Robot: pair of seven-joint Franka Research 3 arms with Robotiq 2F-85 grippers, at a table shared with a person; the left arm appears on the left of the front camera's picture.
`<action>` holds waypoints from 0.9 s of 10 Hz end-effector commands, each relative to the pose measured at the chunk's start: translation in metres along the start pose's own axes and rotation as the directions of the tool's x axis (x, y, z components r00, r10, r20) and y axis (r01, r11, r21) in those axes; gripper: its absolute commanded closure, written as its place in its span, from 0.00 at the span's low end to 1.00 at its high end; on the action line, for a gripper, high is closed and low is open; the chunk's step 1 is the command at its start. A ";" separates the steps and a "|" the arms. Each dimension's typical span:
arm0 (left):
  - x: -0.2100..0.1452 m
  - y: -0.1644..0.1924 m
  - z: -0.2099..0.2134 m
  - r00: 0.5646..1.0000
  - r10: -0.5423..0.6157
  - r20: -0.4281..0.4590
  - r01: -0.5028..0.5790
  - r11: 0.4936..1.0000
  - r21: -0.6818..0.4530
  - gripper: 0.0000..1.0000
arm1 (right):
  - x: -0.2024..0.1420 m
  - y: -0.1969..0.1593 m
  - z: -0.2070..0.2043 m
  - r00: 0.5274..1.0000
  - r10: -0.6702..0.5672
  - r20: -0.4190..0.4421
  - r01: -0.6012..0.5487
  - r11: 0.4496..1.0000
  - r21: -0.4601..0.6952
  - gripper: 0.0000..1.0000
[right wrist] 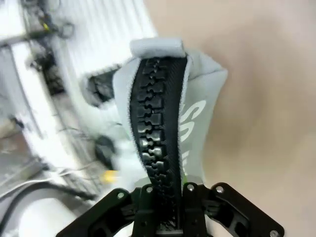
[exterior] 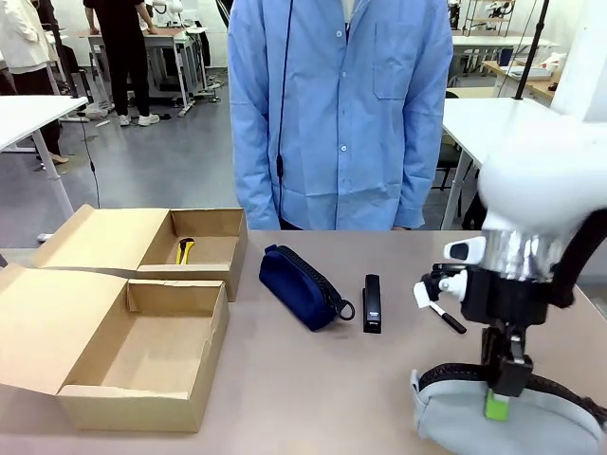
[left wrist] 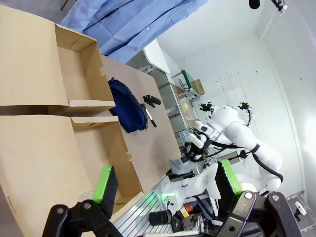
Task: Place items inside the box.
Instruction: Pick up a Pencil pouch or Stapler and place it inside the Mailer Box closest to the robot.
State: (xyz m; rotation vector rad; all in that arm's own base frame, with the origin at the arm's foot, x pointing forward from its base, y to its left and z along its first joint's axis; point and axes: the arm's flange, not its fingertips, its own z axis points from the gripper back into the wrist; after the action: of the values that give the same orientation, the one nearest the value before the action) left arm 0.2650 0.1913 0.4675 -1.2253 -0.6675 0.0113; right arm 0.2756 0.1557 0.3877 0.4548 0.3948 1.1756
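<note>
My right gripper (exterior: 500,391) is shut on the grey zip pouch (exterior: 503,422) at the table's near right corner. In the right wrist view its jaws pinch the black zipper ridge of the grey pouch (right wrist: 158,118). The navy pouch (exterior: 302,285) lies mid-table, with the black stapler (exterior: 372,303) to its right and the black pen (exterior: 446,318) beyond that. A yellow utility knife (exterior: 183,250) lies inside the far cardboard box (exterior: 204,275). My left gripper (left wrist: 167,181) hangs open off to the left of the boxes, holding nothing.
The near cardboard box (exterior: 142,403) stands open at the front left, flaps spread. A person in a blue shirt (exterior: 341,114) stands at the far edge. Bare tabletop lies between the boxes and the grey pouch.
</note>
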 end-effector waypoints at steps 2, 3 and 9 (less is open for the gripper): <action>0.000 -0.001 0.000 1.000 -0.022 0.014 0.022 1.000 -0.022 0.00 | -0.006 0.081 0.053 0.743 -0.437 0.507 0.251 0.884 0.394 1.00; 0.000 -0.001 0.000 1.000 -0.022 0.014 0.022 1.000 -0.022 0.00 | -0.006 0.099 0.057 0.627 -0.483 0.611 0.261 0.869 0.420 1.00; 0.000 -0.001 0.000 1.000 -0.022 0.014 0.022 1.000 -0.022 0.00 | -0.004 0.112 0.077 0.761 -0.430 0.486 0.236 0.881 0.411 1.00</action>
State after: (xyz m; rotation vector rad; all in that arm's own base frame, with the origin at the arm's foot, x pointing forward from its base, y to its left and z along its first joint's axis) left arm 0.2649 0.1918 0.4671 -1.2257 -0.6676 0.0120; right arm 0.2221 0.1874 0.5129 0.9631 0.1079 0.5134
